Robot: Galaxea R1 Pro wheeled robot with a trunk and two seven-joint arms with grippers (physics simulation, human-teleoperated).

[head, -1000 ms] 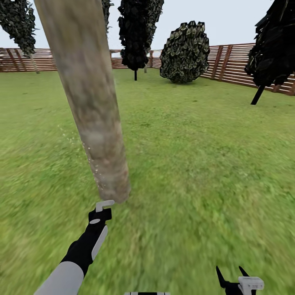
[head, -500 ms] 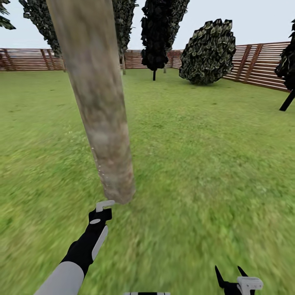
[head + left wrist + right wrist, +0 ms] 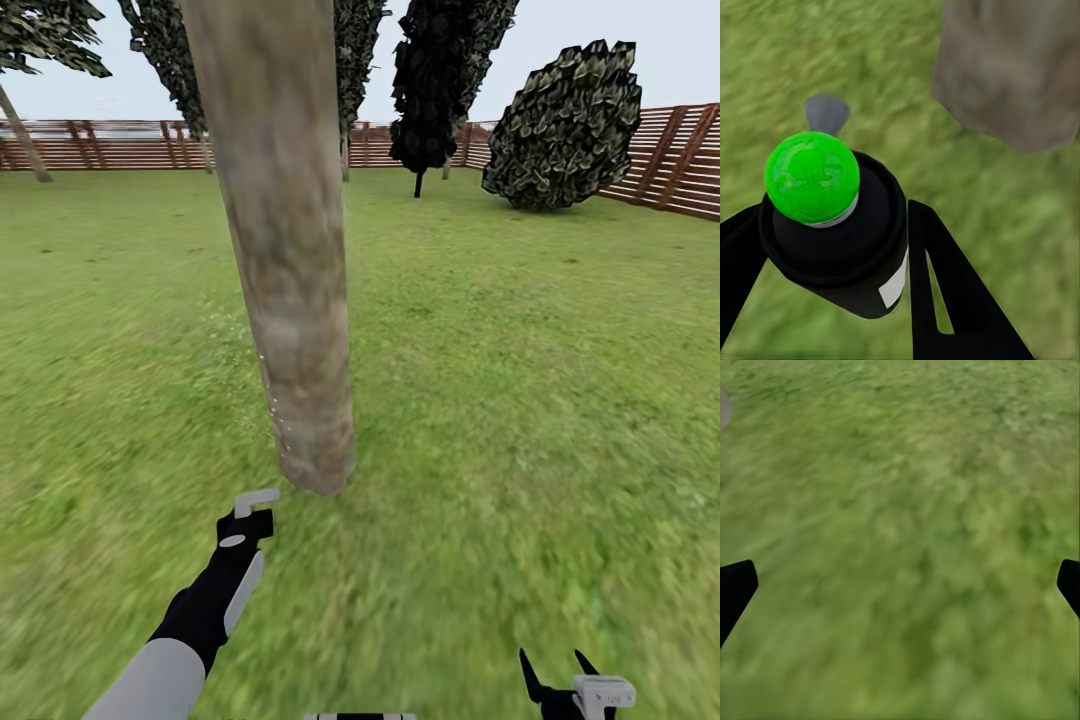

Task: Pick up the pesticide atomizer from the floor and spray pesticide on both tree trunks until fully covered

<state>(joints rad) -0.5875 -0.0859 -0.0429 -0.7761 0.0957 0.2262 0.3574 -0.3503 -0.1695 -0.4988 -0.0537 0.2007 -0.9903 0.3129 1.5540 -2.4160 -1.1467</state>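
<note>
The left arm, white at the forearm and black toward the wrist, reached forward and slightly rightward in the head view, ending in the left pincer (image 3: 252, 503) with black fingers. In the left wrist view its two black fingers (image 3: 945, 292) were closed against the sides of a small black spray bottle with a green cap (image 3: 832, 225), gripping it. The right pincer (image 3: 556, 668) sat low at the right side, its two black pointed fingers (image 3: 529, 672) spread apart and holding nothing.

green-capped pesticide atomizer (image 3: 832, 225), near tree trunk (image 3: 285, 250)
</note>
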